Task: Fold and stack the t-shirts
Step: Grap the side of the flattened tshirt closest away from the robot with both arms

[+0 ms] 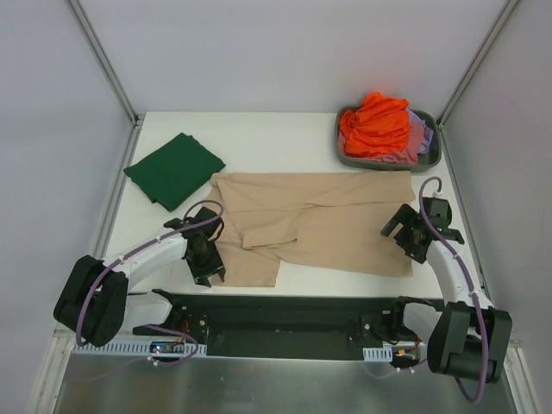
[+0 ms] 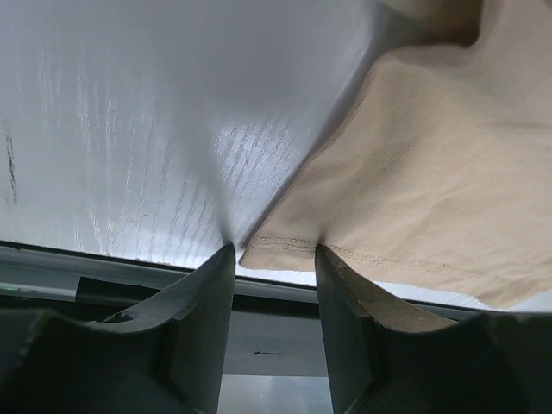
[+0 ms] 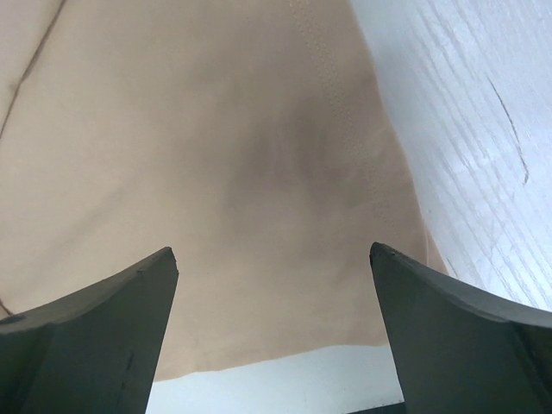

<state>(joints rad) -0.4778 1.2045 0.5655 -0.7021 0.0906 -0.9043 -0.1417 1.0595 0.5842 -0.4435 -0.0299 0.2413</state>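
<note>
A large beige t-shirt (image 1: 336,216) lies spread across the middle of the white table (image 1: 259,138), its left part folded over. My left gripper (image 1: 207,263) is at the shirt's near-left corner. In the left wrist view its jaws (image 2: 274,248) stand apart, tips on the table, with the hem corner of the beige shirt (image 2: 431,172) between them. My right gripper (image 1: 410,235) is wide open and empty over the shirt's right edge; the right wrist view (image 3: 272,250) shows beige cloth (image 3: 216,129) below it. A folded dark green t-shirt (image 1: 174,169) lies at the back left.
A grey tub (image 1: 379,166) at the back right holds an orange t-shirt (image 1: 376,125) on top of pink and lavender cloth (image 1: 420,138). Metal frame posts stand at both back corners. The dark arm mount runs along the near edge.
</note>
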